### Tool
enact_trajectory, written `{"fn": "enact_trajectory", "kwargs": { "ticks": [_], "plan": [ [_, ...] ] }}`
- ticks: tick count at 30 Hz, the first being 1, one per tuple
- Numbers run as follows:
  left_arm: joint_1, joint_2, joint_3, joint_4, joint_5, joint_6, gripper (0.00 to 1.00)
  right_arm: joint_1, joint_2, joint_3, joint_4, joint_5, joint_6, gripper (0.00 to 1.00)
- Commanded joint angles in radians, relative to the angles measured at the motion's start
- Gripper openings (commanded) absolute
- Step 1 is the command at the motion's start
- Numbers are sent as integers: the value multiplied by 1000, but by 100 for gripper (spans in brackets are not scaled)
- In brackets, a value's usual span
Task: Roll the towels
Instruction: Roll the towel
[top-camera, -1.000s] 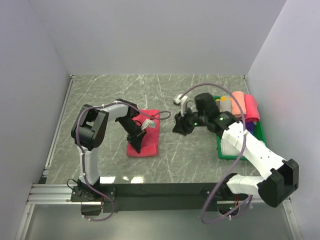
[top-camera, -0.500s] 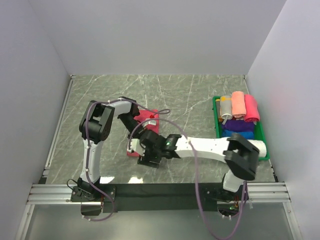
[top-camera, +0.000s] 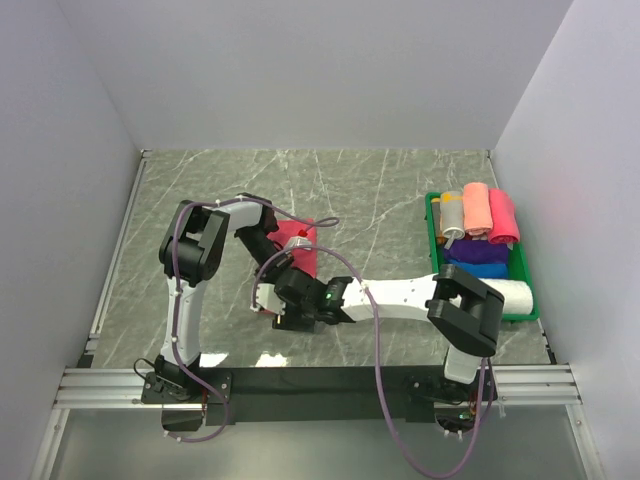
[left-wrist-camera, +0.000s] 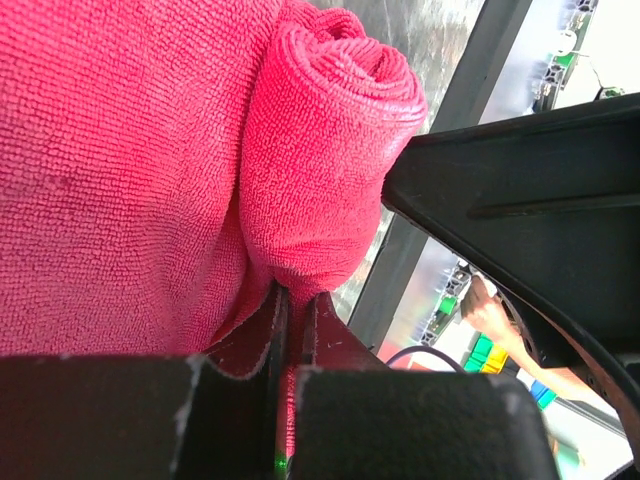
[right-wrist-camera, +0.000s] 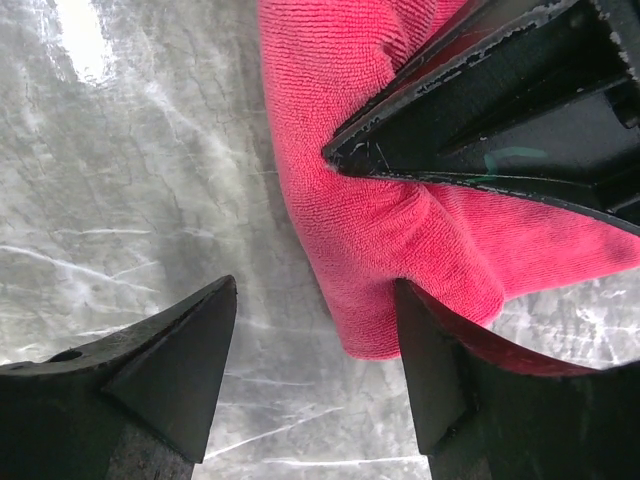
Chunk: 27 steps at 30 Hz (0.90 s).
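A crimson-red towel (left-wrist-camera: 120, 150) lies on the marble table, its near end rolled into a tight coil (left-wrist-camera: 335, 95). My left gripper (left-wrist-camera: 296, 296) is shut on a fold of this towel just beside the coil. In the top view only a patch of the red towel (top-camera: 298, 236) shows, behind the two grippers. My right gripper (right-wrist-camera: 312, 300) is open, its fingers straddling the towel's rounded corner (right-wrist-camera: 400, 240), the right finger against the cloth and the left over bare marble. Reaching across from the right, the right gripper (top-camera: 287, 308) sits just in front of the left gripper (top-camera: 280, 262).
A green tray (top-camera: 432, 212) at the right edge holds finished rolls: pink (top-camera: 504, 215), salmon (top-camera: 476, 208), blue (top-camera: 480, 264) and white (top-camera: 516, 294). Grey walls close the table on three sides. The right arm's long forearm (top-camera: 400, 293) spans the near middle of the table.
A second ago the right arm was over by the tray; it has swung across to the towel's near end and its jaws stand wider. The left gripper stays shut on the towel.
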<state>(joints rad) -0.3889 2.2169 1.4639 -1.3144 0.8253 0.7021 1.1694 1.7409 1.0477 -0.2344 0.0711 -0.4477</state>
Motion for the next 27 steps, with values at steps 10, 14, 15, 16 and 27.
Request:
{"fn": "enact_trajectory", "kwargs": {
  "ticks": [10, 14, 15, 16, 27],
  "plan": [
    [-1, 83, -36, 267, -252, 71, 4, -4, -98, -15, 182, -21, -114, 76],
    [-1, 86, -42, 274, -252, 65, 4, -19, -90, 1, 178, -53, -157, 76],
    [-1, 87, -42, 271, -250, 65, 4, -23, -71, 9, 164, -57, -163, 76],
    [-1, 87, -40, 270, -249, 66, 4, -34, -63, 11, 158, -66, -172, 76],
    [24, 95, -7, 250, -235, 60, 6, -86, 52, 54, 6, -235, -167, 66]
  ]
}}
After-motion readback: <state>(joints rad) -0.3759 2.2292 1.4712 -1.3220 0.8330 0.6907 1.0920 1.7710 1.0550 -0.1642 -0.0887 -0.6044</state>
